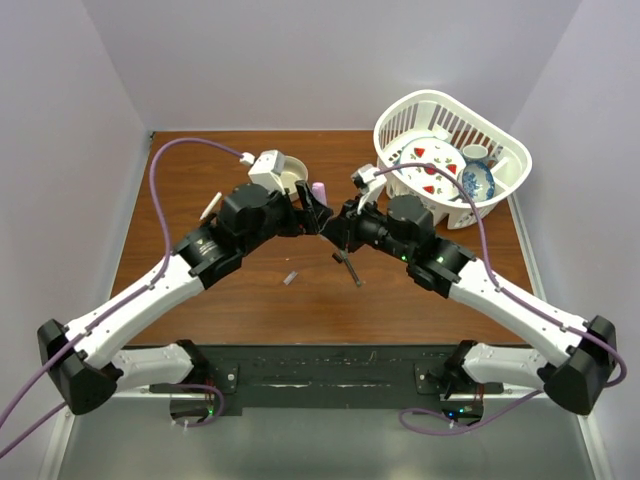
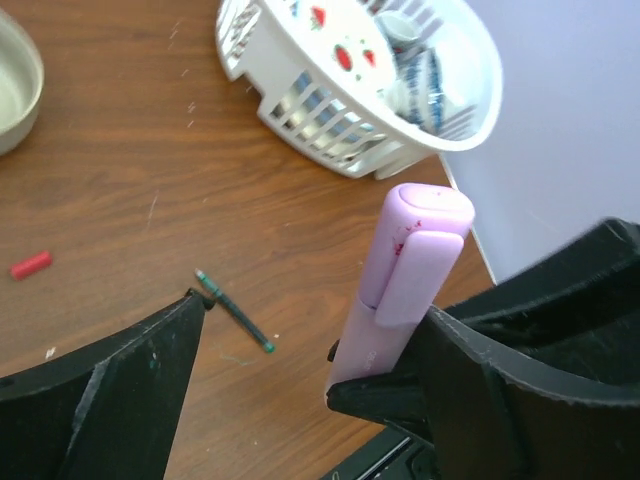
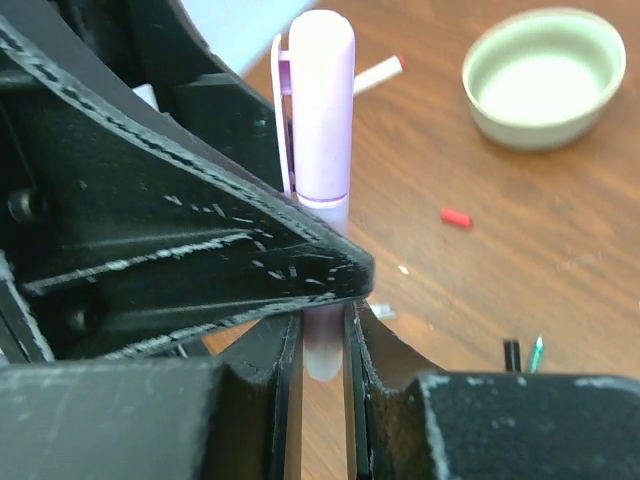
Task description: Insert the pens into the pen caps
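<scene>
- The right tool (image 3: 322,345) is clamped on the lower body of the pink marker (image 3: 320,110), holding it upright over the middle of the tabletop (image 1: 200,300).
- The left tool (image 2: 312,310) stands with its jaws apart on either side of the marker. The 3 o'clock finger is touching it or just beside it.
- The pink cap (image 2: 425,240) looks fully seated, so this pair seems done. The left tool should draw straight back without snagging the clip, while the right keeps its grip firm and steady.
- In the overhead view, a dark pen (image 1: 350,268) lies at 6 o'clock of the tools and a grey cap (image 1: 290,278) at 7 o'clock. Both lie well below the grippers, out of reach of a knock.
- A red cap (image 2: 30,264) lies well apart on open wood, and a white pen (image 1: 210,207) lies at 9 o'clock.
- A bowl (image 1: 290,178) sits just beyond at 11 o'clock.
- A basket (image 1: 450,150) of dishes stands at 2 o'clock, out of the way.
</scene>
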`<move>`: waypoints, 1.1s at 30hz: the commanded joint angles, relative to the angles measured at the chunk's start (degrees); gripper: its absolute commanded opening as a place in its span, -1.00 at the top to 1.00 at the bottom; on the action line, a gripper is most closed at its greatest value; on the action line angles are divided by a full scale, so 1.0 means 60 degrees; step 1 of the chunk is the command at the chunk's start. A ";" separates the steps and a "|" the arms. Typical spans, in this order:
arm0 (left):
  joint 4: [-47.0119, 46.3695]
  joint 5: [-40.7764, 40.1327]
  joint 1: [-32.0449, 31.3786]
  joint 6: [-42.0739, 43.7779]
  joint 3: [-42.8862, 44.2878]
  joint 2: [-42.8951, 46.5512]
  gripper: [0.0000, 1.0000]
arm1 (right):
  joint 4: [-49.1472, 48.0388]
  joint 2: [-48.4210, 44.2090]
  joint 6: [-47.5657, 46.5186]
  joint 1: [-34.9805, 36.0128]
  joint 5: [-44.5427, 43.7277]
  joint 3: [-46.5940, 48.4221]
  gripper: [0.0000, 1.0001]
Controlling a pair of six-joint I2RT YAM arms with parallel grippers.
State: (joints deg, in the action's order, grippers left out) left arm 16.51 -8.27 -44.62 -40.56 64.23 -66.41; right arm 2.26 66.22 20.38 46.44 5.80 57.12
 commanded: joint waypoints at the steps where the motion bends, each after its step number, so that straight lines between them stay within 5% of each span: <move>1: -0.1314 0.0542 -0.0034 0.1481 -0.0128 0.1384 -0.82 | -0.1036 -0.0693 -0.0247 -0.0005 0.0364 -0.0131 1.00; 11: -0.2371 0.2943 0.0010 0.3302 0.0135 0.2880 -0.97 | -0.1870 -0.1733 -0.0044 -0.0005 0.2473 -0.0614 1.00; 19: -0.1932 0.4103 0.0025 0.2776 0.1058 0.2529 -0.82 | -0.3204 -0.2056 0.0777 -0.0005 0.4481 -0.0922 1.00; 33: -0.2606 0.5143 0.0025 0.1853 0.1059 0.2119 -0.66 | -0.3409 -0.1954 0.1115 -0.0005 0.5141 -0.0776 1.00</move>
State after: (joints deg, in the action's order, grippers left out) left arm 4.05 19.16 -44.73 -27.09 68.79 -53.06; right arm -15.11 54.74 26.00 46.46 34.54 51.81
